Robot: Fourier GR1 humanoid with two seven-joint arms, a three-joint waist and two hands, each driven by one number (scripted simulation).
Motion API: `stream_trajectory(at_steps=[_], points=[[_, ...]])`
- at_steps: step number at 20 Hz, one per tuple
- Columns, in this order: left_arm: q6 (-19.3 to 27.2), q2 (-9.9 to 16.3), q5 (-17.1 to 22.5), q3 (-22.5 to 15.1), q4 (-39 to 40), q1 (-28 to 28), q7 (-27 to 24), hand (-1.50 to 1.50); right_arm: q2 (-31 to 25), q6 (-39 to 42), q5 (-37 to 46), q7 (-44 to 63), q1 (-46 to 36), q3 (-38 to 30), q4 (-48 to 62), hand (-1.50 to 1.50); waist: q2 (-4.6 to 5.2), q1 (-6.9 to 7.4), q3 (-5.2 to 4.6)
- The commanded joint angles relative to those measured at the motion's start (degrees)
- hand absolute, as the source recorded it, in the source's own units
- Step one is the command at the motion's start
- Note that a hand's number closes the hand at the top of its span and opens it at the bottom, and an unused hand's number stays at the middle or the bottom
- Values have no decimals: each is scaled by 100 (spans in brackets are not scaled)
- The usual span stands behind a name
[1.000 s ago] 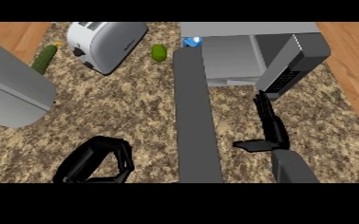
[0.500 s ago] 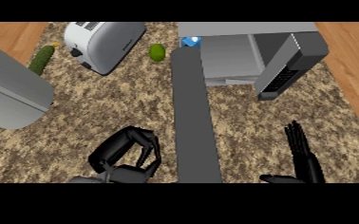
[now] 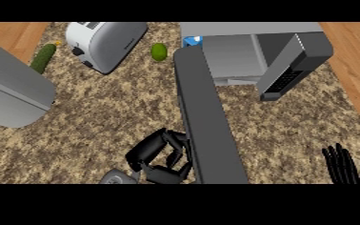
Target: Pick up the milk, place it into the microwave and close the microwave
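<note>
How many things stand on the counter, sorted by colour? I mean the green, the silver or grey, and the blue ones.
Green: 2, cucumber and lime
Silver or grey: 3, toaster, microwave and a large object at the left edge
Blue: 1, milk carton, mostly hidden behind the microwave door
Total: 6

**Microwave door hanging wide open**

Microwave (image 3: 243,59) sits upper right, its door (image 3: 207,119) swung down the frame's middle. Milk (image 3: 192,41) peeks at the door's top. Left hand (image 3: 158,155) curled beside the door, right hand (image 3: 341,164) straight-fingered lower right.
</note>
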Motion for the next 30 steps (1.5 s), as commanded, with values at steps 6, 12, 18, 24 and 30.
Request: stream_trajectory(at_steps=[6, 12, 18, 24, 30], points=[[1348, -17, 956, -1896, 1035, -691, 227, 150, -443, 1273, -936, 384, 928, 311, -1914, -150, 38, -106, 2], [2818, -15, 1672, -3146, 1104, -1194, 446, 150, -355, 1084, -1279, 1090, 877, 718, -2792, -150, 72, -239, -3], [3676, -11, 2313, -3407, 1101, -1923, 633, 150, -618, 1127, -1611, 1680, 1027, 900, -3773, -150, 102, -482, -14], [4554, -10, 2803, -3437, 1270, -2405, 603, 150, -689, 1105, -1741, 2054, 1093, 1100, -4262, -150, 147, -656, -23], [5053, -15, 3408, -3095, 1506, -3185, 620, 150, -767, 992, -1938, 2373, 978, 1116, -4587, -150, 216, -809, -18]])
